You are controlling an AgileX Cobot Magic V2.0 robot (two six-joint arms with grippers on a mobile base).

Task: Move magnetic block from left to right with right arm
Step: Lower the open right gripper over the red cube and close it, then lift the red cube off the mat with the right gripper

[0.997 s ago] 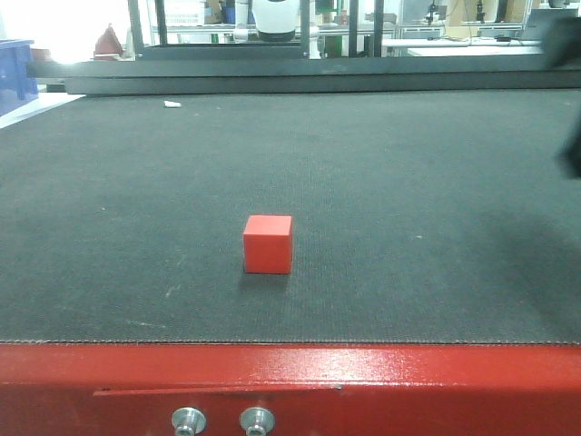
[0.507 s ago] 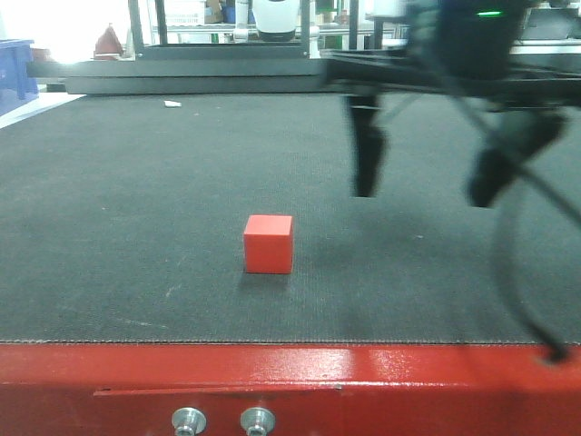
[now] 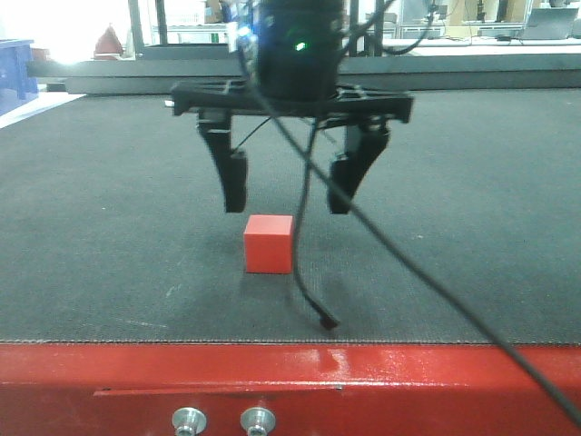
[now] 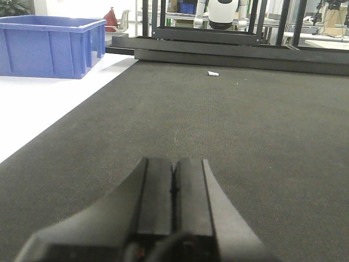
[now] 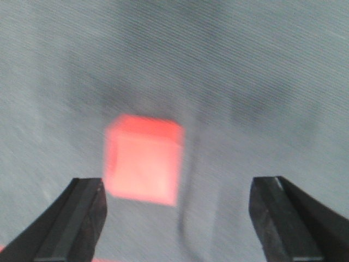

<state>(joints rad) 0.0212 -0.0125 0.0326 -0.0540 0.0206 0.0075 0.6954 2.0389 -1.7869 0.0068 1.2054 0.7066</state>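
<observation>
Fingers (image 3: pixel 236 186) of your right gripper (image 3: pixel 289 195) hang spread wide just above the magnetic block (image 3: pixel 268 245), near the mat's (image 3: pixel 472 236) front edge, ready to straddle it. Your left gripper (image 4: pixel 173 174) rests with pads pressed together.

We see a red block (image 3: pixel 268 243) with matt, smooth faces on a dark mat (image 3: pixel 109 227) of rough, woven-looking cloth. The table edge (image 3: pixel 408 381) is glossy red painted metal with shiny metal bolts (image 3: pixel 189 421). The right gripper (image 3: pixel 287 205) and left gripper (image 4: pixel 173 164) look like matt black plastic. A blue bin (image 4: pixel 49 43) is smooth plastic.
</observation>
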